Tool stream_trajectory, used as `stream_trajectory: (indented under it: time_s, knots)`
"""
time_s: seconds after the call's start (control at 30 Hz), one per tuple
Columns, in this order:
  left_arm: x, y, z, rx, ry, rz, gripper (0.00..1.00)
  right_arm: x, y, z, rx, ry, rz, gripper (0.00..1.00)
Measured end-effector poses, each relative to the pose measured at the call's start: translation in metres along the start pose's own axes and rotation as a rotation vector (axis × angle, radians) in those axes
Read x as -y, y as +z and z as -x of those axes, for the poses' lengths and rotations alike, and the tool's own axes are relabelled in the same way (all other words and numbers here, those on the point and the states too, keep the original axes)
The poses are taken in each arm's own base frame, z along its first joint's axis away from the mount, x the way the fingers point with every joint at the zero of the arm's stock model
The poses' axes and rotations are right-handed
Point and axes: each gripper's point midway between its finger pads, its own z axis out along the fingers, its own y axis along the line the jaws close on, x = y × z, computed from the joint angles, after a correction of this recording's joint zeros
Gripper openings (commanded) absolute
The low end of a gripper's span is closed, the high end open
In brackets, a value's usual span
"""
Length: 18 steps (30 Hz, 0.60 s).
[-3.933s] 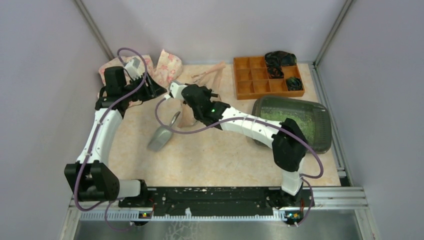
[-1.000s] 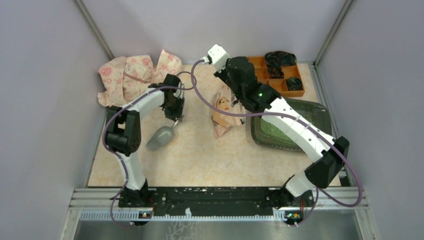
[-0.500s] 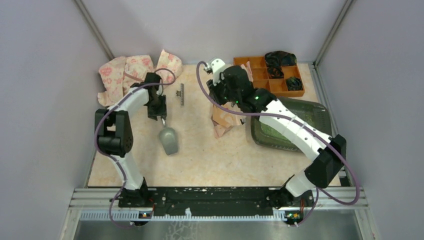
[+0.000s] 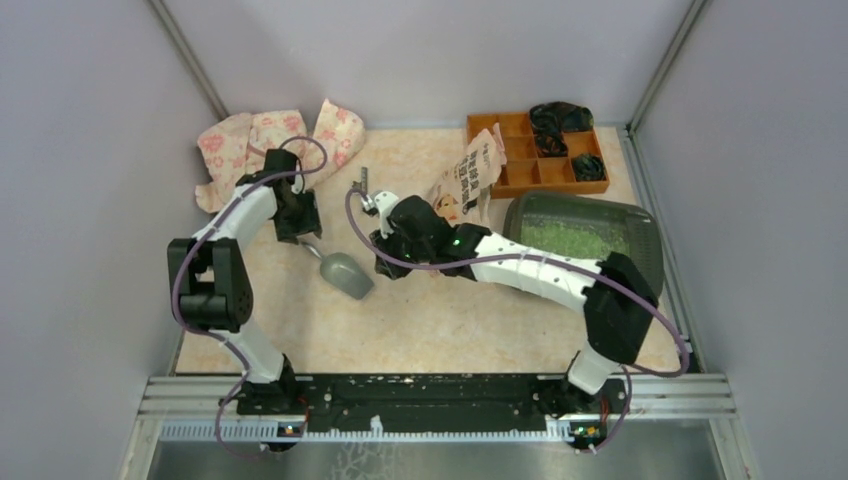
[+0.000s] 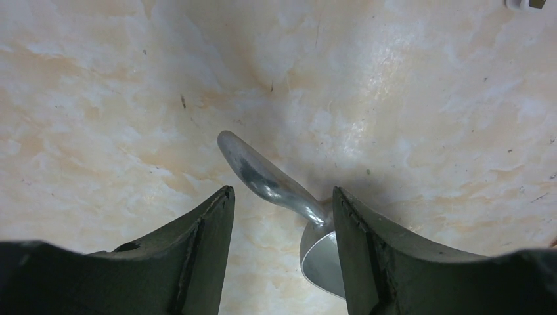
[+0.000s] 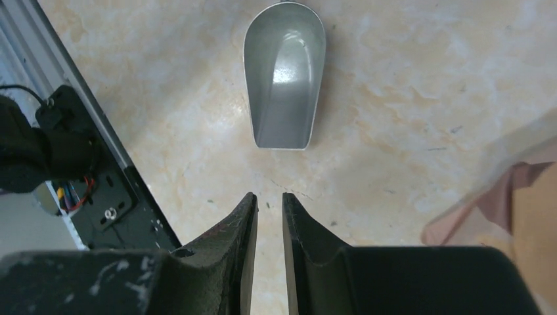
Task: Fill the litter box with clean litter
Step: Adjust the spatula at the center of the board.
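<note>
Currently the left gripper (image 5: 282, 193) hangs low over the table (image 4: 450, 320), its 2 jaws apart, with the handle of the grey scoop (image 6: 286, 72) lying loose between them. The right gripper (image 6: 268, 197) points at the scoop's open end (bowl facing up), its jaws only a narrow slit apart and gripping nothing. The litter box (image 4: 655, 262) sits at the right with clean litter (image 4: 572, 233) inside, near the pink bag (image 4: 468, 180) and the orange organiser (image 4: 500, 165).
</note>
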Motion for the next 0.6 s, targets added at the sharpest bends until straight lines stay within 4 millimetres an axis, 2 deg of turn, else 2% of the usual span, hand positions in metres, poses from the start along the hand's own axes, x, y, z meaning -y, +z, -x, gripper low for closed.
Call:
stream_trajectory:
  time_s: [0.1, 0.23, 0.33, 0.47, 0.6]
  knots:
    - [0.002, 0.000, 0.000, 0.005, -0.007, -0.015, 0.61, -0.001, 0.029, -0.013, -0.030, 0.077, 0.015, 0.20]
    - [0.003, 0.002, -0.002, -0.001, -0.012, -0.025, 0.61, 0.001, 0.061, -0.041, -0.104, 0.139, 0.011, 0.20]
    - [0.004, 0.003, -0.002, -0.003, -0.016, -0.027, 0.60, 0.000, 0.079, -0.049, -0.133, 0.162, 0.007, 0.20]
    - [0.004, 0.005, -0.003, -0.008, -0.018, -0.027, 0.60, -0.002, 0.100, -0.041, -0.126, 0.179, 0.001, 0.20]
    - [0.004, 0.006, -0.003, -0.008, -0.018, -0.027, 0.60, -0.001, 0.116, -0.024, -0.098, 0.179, -0.007, 0.20]
